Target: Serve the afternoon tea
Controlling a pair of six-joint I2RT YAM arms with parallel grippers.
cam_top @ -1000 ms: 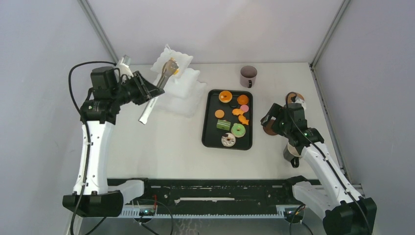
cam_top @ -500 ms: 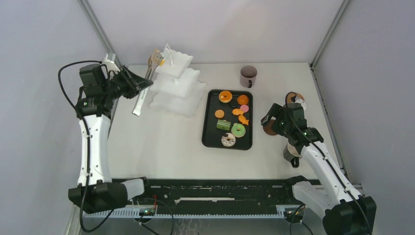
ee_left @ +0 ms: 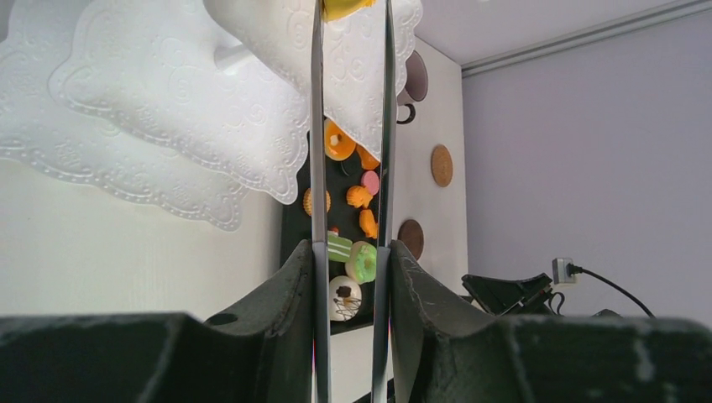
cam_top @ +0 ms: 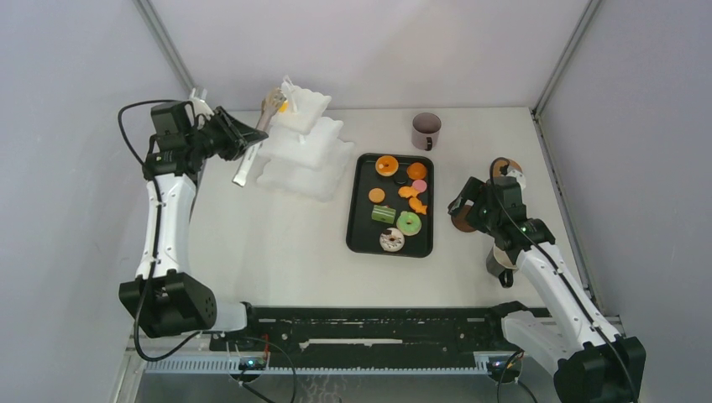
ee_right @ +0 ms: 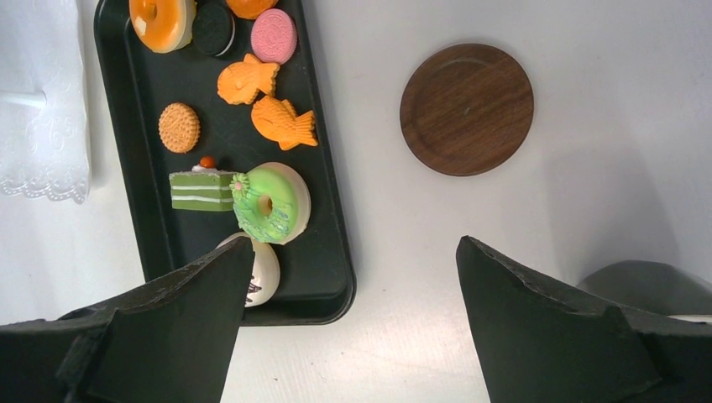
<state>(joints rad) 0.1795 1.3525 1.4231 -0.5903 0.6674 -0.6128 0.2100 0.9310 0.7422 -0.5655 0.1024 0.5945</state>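
Note:
My left gripper (cam_top: 238,138) is shut on metal tongs (cam_top: 254,143); in the left wrist view the gripper (ee_left: 351,285) presses both blades (ee_left: 318,168). The tong tips pinch a yellow pastry (cam_top: 284,107), also seen in the left wrist view (ee_left: 344,7), at the left edge of the white stand's top tier (cam_top: 304,102). Several pastries lie on the black tray (cam_top: 358,239): an orange doughnut (cam_top: 387,164), a green doughnut (ee_right: 270,201), a green cake (ee_right: 200,191). One dark mug (cam_top: 426,130) stands behind the tray. My right gripper (cam_top: 463,210) is open and empty right of the tray (ee_right: 353,319).
Two brown coasters lie right of the tray, one (ee_right: 466,109) under my right gripper and one (cam_top: 506,165) further back. A second dark mug (cam_top: 499,262) sits by my right arm, partly hidden. The metal frame posts stand at the back corners.
My left arm swung the tongs and yellow pastry left off the top tier, then slightly back toward its left edge. The right arm has not moved.

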